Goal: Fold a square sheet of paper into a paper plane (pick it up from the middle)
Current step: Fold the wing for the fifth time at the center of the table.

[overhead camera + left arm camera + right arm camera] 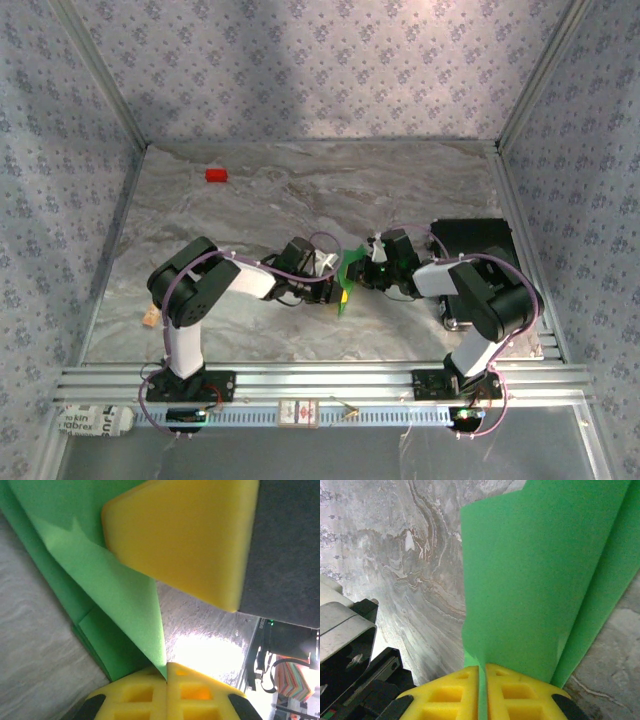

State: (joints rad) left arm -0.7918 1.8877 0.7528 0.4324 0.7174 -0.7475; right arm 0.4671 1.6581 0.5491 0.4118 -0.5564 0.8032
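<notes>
The square sheet of paper, partly folded, stands on edge near the middle of the worktop in the top view, between the left tool and the right tool; a red block lies well apart at the far left. Left wrist view: the left tool is closed on a corner of the paper. Right wrist view: the right tool is closed on the paper's edge.
</notes>
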